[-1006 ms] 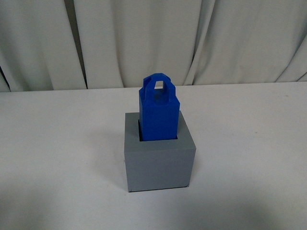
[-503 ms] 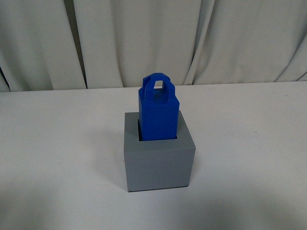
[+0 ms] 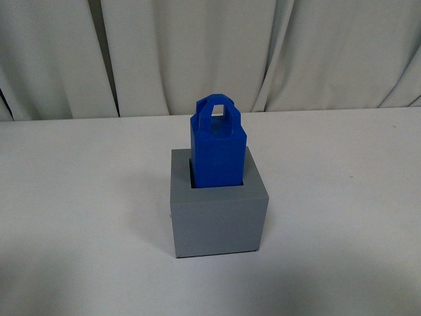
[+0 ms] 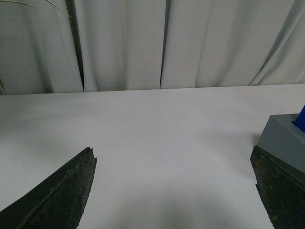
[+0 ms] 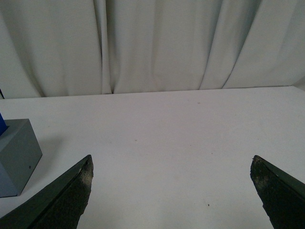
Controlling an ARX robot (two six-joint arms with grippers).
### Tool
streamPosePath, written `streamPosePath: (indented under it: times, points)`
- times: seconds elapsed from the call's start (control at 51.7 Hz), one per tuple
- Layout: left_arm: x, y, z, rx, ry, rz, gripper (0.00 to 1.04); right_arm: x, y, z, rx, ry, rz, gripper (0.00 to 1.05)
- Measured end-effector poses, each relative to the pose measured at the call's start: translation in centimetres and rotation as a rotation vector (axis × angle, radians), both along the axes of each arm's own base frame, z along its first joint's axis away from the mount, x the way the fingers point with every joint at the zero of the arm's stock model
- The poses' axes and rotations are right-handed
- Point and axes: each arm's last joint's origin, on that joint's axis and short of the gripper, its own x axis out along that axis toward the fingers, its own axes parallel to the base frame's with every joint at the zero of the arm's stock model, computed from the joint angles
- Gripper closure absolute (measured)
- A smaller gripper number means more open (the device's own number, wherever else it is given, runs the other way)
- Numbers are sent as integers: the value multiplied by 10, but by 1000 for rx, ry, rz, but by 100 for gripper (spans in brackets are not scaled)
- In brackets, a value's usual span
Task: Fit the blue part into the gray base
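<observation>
The blue part (image 3: 218,146) stands upright in the square recess of the gray base (image 3: 219,217) at the middle of the white table, loop handle on top. In the left wrist view the base (image 4: 281,138) shows at one edge with a sliver of the blue part (image 4: 300,120). In the right wrist view the base (image 5: 16,155) shows at the opposite edge with a sliver of blue (image 5: 2,128). My left gripper (image 4: 174,160) is open and empty over bare table beside the base. My right gripper (image 5: 171,164) is open and empty, apart from the base. Neither arm shows in the front view.
A white table (image 3: 342,197) carries the base. A pale pleated curtain (image 3: 197,52) hangs behind the table's far edge.
The blue part, the base and the table edge sit a few pixels higher in the front view than a second ago; nothing else differs.
</observation>
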Motion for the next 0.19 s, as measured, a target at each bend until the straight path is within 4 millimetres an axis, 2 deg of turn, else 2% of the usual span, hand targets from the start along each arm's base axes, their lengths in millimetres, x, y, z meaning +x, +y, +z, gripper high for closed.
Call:
streamPosePath:
  times: [0.194]
  points:
    - [0, 0, 0, 0, 0, 0, 6, 0, 0, 0, 0, 0, 0, 7]
